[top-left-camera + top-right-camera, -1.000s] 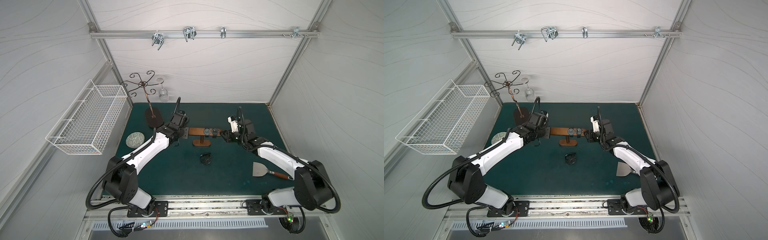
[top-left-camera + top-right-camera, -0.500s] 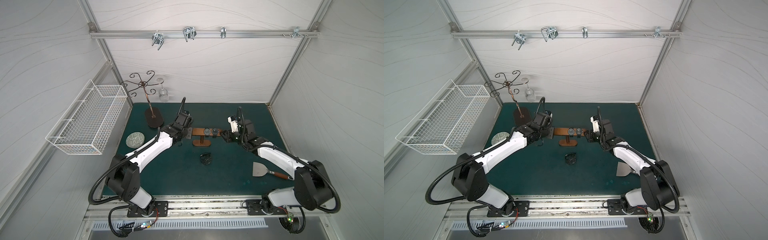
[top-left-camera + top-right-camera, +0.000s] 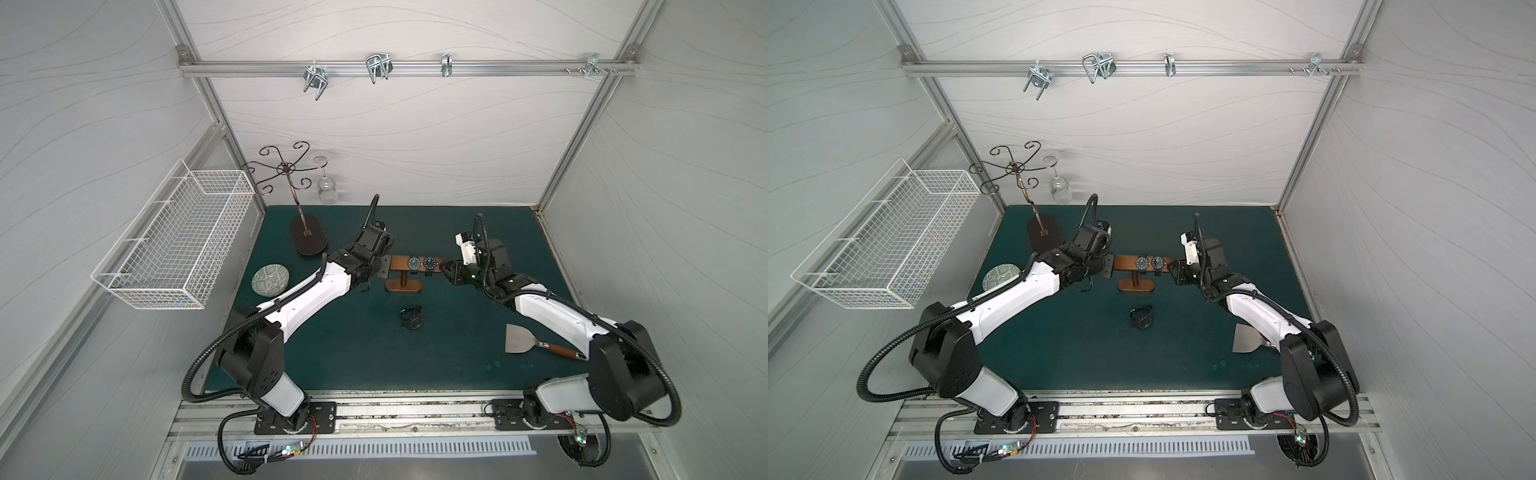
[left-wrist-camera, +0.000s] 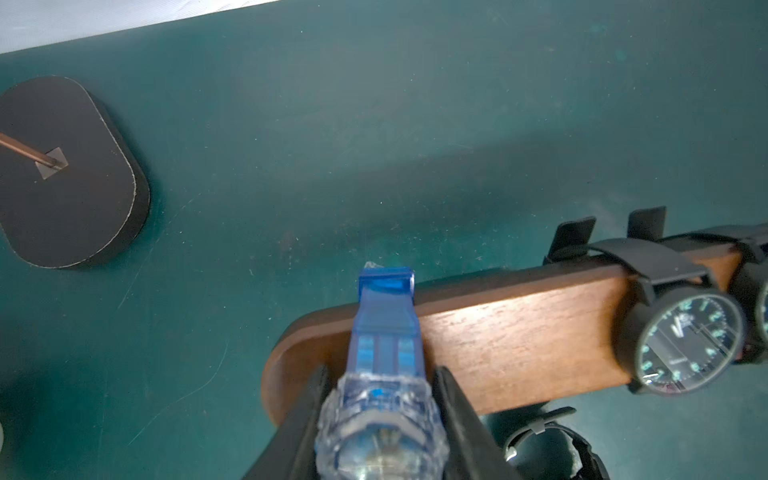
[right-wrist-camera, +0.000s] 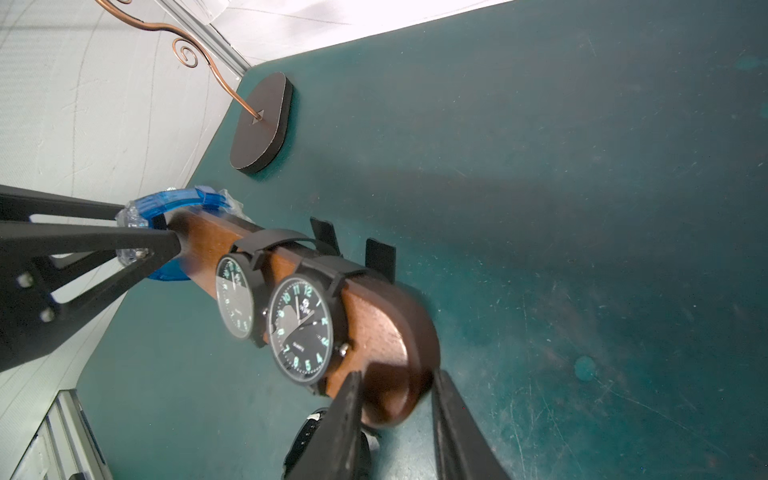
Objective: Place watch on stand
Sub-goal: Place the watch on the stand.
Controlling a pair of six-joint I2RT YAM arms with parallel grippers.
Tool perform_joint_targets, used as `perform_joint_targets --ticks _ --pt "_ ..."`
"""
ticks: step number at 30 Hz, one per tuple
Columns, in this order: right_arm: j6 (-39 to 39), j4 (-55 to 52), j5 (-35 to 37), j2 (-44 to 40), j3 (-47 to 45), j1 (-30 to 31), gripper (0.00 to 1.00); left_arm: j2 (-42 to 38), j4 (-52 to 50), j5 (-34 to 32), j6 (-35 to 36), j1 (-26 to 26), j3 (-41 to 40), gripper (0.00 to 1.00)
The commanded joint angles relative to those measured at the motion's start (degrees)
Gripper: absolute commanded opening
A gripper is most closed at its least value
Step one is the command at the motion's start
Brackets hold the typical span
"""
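While the blue watch [image 4: 384,328] is gripped by its case in the left jaws, its strap is looped round one end of the stand [image 4: 519,345], short of two black watches [image 5: 299,328]. The opposite end is clamped in the right jaws, seemingly so the stand is kept steady.

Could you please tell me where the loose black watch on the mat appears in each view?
Top view: loose black watch on the mat, near the stand.
Top view: same spot.
Left wrist: beside the stand, cut off at the frame edge.
Right wrist: partly behind the right gripper, at.
Shared landmark: the stand.
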Motion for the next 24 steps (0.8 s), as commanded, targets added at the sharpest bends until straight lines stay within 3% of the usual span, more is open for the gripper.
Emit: perform_joint_targets --ticks 1,24 --pt "-0.25 0.18 -0.43 0.63 0.84 0.38 0.31 1.25 1.8 -1.07 -0.82 -0.66 3.43 0.19" --pt "-0.32 0.04 -0.39 0.49 0.93 0.48 0.31 3.94 1.35 -3.57 -2.97 -4.56 6.54 0.2"
